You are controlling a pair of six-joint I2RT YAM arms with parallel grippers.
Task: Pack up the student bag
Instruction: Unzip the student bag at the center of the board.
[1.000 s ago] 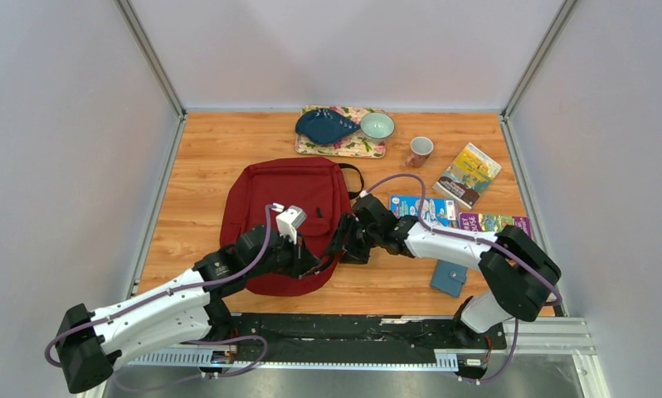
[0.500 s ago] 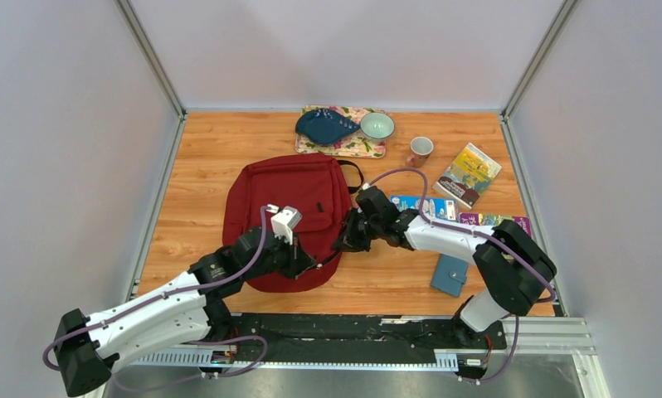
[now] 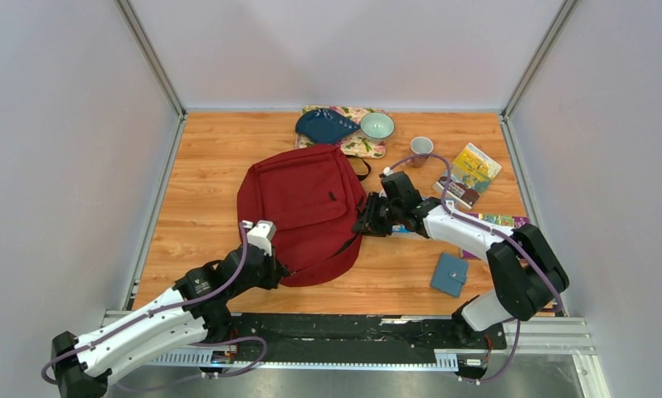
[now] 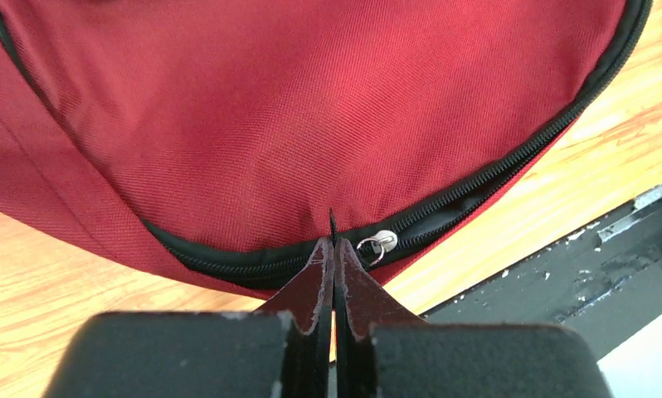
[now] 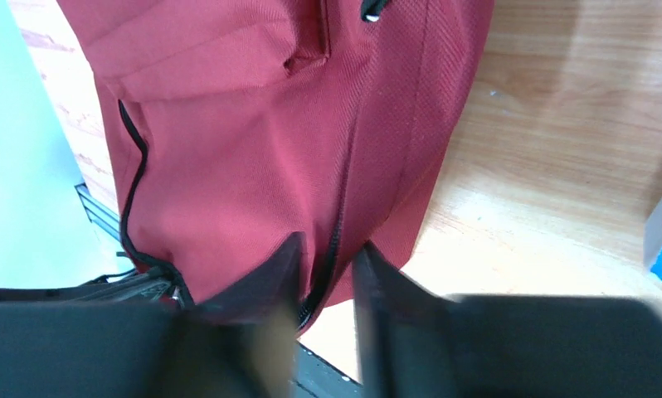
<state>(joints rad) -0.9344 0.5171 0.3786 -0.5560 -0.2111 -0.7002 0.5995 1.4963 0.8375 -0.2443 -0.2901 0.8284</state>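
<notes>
The student bag (image 3: pixel 307 207), dark red with black zippers, lies flat on the wooden table and fills the left wrist view (image 4: pixel 311 108) and the right wrist view (image 5: pixel 261 141). My left gripper (image 3: pixel 281 269) sits at the bag's near edge. Its jaws (image 4: pixel 333 245) are shut on a thin black pull tab beside the silver zipper slider (image 4: pixel 382 243). My right gripper (image 3: pixel 367 221) is at the bag's right side. Its fingers (image 5: pixel 328 257) stand narrowly apart, astride a fold of red fabric with the zipper line in it.
A floral tray (image 3: pixel 348 148) at the back holds a blue dish (image 3: pixel 323 126) and a green bowl (image 3: pixel 377 125). A cup (image 3: pixel 420 148), picture books (image 3: pixel 470 172) (image 3: pixel 498 221) and a blue wallet (image 3: pixel 450 274) lie to the right. The black base rail (image 4: pixel 560 274) runs just beyond the bag's near edge.
The bag has slid and turned toward the back right. The right gripper moved back and right along with its edge. The left arm drew back toward the near left.
</notes>
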